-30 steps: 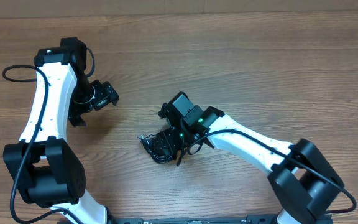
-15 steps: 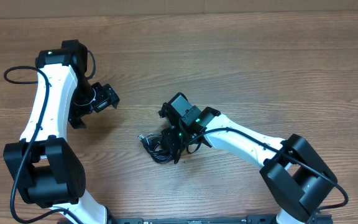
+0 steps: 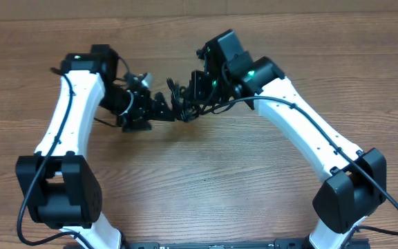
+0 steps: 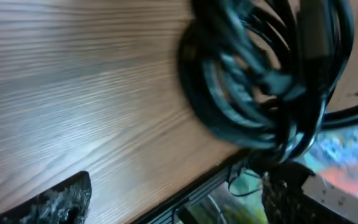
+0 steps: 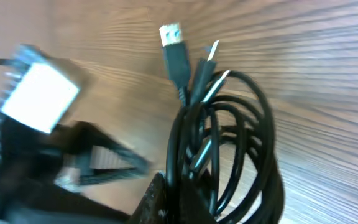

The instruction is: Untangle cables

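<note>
1. Overhead, the two arms arch in from the near edge of the table (image 3: 254,180) and almost meet at its far middle.
2. From its base at the near left, the left arm (image 3: 64,124) rises to an elbow at the far left. Its wrist then turns to the right, so the left gripper (image 3: 160,108) points rightward.
3. From the near right, the right arm (image 3: 302,131) climbs in one long diagonal. Its wrist folds down and to the left, so the right gripper (image 3: 196,88) faces the other one.
4. The right gripper's jaws are closed tight on the cables (image 3: 183,106), a small black coiled bundle that comes straight out of its grip.
5. The left gripper stands wide apart. In its wrist view its two fingers (image 4: 55,202) sit at opposite bottom corners, with the blurred coil ahead of and between them. I cannot tell whether either finger touches it.
6. In the right wrist view the bundle is a long oval. Its long axis runs from the gripper outward, and the silver-tipped plug (image 5: 174,43) sticks out at the far end, pointing away from the gripper.
7. Overhead, the bundle sits between the two grippers, just beside the left one's tips, and a loop trails under the right wrist. It hangs clear of the table.
</note>
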